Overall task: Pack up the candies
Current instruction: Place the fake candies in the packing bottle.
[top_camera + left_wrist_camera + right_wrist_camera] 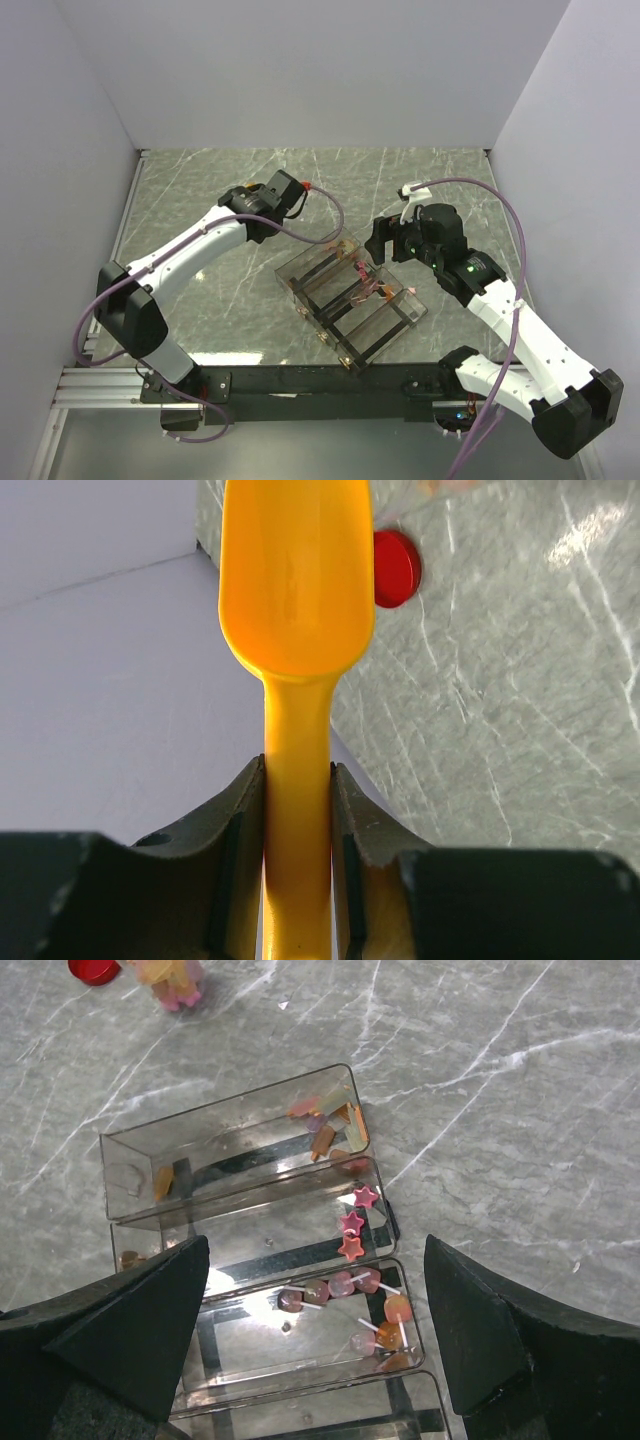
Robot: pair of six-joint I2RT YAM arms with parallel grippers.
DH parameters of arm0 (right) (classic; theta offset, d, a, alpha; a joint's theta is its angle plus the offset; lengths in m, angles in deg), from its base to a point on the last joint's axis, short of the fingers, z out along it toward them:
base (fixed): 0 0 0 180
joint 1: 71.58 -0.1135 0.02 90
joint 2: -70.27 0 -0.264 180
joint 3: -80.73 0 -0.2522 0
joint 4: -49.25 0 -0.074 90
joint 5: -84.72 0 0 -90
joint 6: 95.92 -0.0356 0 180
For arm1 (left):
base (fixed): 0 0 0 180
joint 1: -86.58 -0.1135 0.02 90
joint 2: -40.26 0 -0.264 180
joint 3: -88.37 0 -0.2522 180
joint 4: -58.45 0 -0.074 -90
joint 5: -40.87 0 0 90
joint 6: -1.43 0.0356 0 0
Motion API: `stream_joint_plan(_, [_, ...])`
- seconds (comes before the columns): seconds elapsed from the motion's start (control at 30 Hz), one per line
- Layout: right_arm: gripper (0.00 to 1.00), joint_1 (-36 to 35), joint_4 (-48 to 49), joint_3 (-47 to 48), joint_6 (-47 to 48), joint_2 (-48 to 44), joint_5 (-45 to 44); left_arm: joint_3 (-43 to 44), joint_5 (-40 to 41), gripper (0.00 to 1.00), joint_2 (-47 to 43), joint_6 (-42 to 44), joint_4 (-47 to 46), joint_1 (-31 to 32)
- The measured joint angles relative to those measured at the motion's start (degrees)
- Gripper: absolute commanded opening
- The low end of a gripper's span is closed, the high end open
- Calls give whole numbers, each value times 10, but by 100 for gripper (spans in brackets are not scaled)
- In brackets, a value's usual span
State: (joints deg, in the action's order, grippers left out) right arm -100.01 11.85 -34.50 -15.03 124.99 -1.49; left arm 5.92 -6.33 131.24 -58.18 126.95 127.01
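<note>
A clear box with long slots lies in the middle of the green bench. Some candies lie in its slots: orange and pink ones, pink star shapes, and round ones on sticks. More lie at the top left of my right wrist view, beside a red lid. My right arm bends in from the lower right. My right tool hangs over the box, fingers wide apart. My left arm reaches up from the lower left. My left tool is clamped on the handle of a yellow scoop.
</note>
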Motion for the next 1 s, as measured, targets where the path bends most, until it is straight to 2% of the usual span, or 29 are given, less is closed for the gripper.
stream_joint_plan(0.23, [94,0,0,0,0,0,-3,5,-12,1,0,-13,-5,-4])
stream_joint_plan(0.37, [94,0,0,0,0,0,-4,-2,-35,1,-1,-44,-16,-39])
stream_joint_plan(0.5, [94,0,0,0,0,1,-5,-35,-103,1,-43,-98,-73,-116])
stream_joint_plan(0.73, [94,0,0,0,0,10,-8,-208,-227,1,-240,-214,-232,-294])
stream_joint_plan(0.87, [94,-1,0,0,0,22,-8,-297,-308,1,-287,-257,-302,-348])
stream_joint_plan(1.0, [94,-1,0,0,0,33,-8,-371,-395,1,-289,-324,-351,-434])
